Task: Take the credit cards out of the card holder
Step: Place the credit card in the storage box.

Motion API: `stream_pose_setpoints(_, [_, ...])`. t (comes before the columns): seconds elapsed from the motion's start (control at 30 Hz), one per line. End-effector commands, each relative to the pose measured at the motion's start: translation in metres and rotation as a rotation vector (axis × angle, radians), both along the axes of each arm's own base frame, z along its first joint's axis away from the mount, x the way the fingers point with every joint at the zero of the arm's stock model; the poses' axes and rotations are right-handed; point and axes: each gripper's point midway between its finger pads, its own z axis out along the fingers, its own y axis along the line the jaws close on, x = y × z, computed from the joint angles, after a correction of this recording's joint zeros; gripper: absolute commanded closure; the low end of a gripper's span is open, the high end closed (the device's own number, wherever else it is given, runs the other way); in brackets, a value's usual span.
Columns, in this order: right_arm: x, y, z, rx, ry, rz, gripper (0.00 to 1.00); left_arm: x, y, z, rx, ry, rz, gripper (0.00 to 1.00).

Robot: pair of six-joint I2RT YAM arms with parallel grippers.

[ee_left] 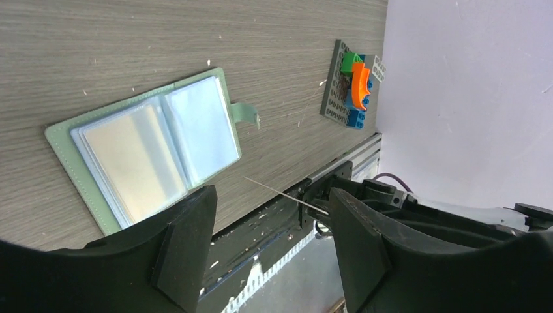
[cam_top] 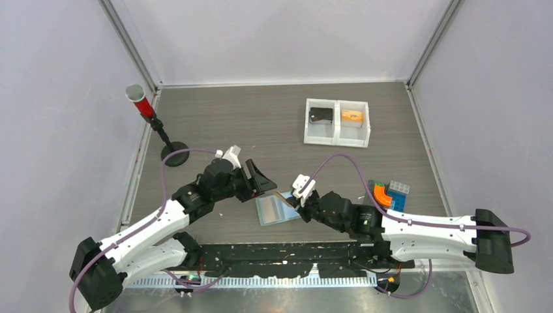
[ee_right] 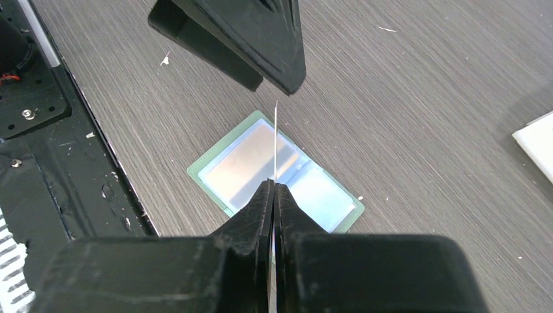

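Pointing lengthwise at left gripper (ee_left: 269, 195): card (ee_right: 276, 140)

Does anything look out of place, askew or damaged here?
Nothing is damaged. The sage-green bifold card holder lies open, skewed to the table edge. The right gripper pinches a thin card edge-on. White flecks litter the wood-grain table.

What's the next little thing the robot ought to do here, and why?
Probably the left gripper should close on the credit card's free end and take it from the right gripper. The right gripper is shut on the card, which is clear of the pockets and hangs over the open card holder. The left gripper stands open beside it, holding nothing.
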Motion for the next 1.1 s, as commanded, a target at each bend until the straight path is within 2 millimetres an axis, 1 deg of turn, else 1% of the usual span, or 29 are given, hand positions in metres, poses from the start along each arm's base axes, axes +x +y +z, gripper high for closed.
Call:
stream_pose_setpoints(0.0, [0.009,0.003,0.026,0.037,-0.094,-0.062,0.95,0.001,-0.013,0.003,-0.094,0.029,-0.012,0.34])
stream_pose_setpoints(0.17, [0.004,0.010,0.019,-0.031,-0.138,-0.052,0.95,0.000,-0.018,-0.006,-0.134,0.068,-0.009,0.35])
stream_pose_setpoints(0.2, [0.002,0.013,0.017,-0.050,-0.151,-0.047,0.95,0.002,-0.021,-0.003,-0.149,0.058,-0.013,0.36])
stream_pose_setpoints(0.3, [-0.003,0.019,0.016,-0.079,-0.181,-0.028,0.95,0.002,-0.025,-0.003,-0.162,0.066,-0.024,0.41])
stream_pose_setpoints(0.4, [-0.007,0.024,0.012,-0.121,-0.213,-0.015,0.95,0.001,-0.027,-0.002,-0.181,0.064,-0.035,0.52])
stream_pose_setpoints(0.47, [-0.009,0.025,0.010,-0.137,-0.219,-0.009,0.95,0.001,-0.026,-0.004,-0.178,0.060,-0.033,0.55])
stream_pose_setpoints(0.63, [-0.012,0.025,0.003,-0.146,-0.210,0.003,0.94,-0.001,-0.025,-0.008,-0.176,0.054,-0.040,0.76])
stream_pose_setpoints(0.7, [-0.012,0.023,0.001,-0.151,-0.209,0.001,0.92,-0.002,-0.025,-0.008,-0.180,0.047,-0.048,0.86])
stream_pose_setpoints(0.77, [-0.012,0.022,0.000,-0.148,-0.199,-0.005,0.88,-0.003,-0.026,-0.006,-0.185,0.027,-0.063,0.97])
stream_pose_setpoints(0.8, [-0.012,0.021,0.000,-0.143,-0.196,-0.006,0.85,-0.003,-0.026,-0.005,-0.183,0.012,-0.073,1.00])
stream_pose_setpoints(0.9, [-0.015,0.021,0.002,-0.126,-0.164,-0.003,0.76,-0.002,-0.024,-0.003,-0.165,-0.045,-0.094,1.00])
stream_pose_setpoints(0.93, [-0.016,0.020,-0.001,-0.140,-0.152,0.000,0.70,-0.001,-0.023,-0.003,-0.157,-0.066,-0.092,1.00])
stream_pose_setpoints(0.97, [-0.016,0.022,0.001,-0.124,-0.125,-0.010,0.68,0.000,-0.020,-0.003,-0.136,-0.101,-0.095,1.00])
stream_pose_setpoints(1.0, [-0.015,0.020,-0.002,-0.135,-0.106,-0.014,0.63,0.001,-0.017,-0.005,-0.114,-0.125,-0.092,1.00])
stream_pose_setpoints(1.07, [-0.012,0.019,-0.002,-0.084,-0.027,-0.022,0.59,0.003,-0.011,-0.008,-0.063,-0.173,-0.094,1.00])
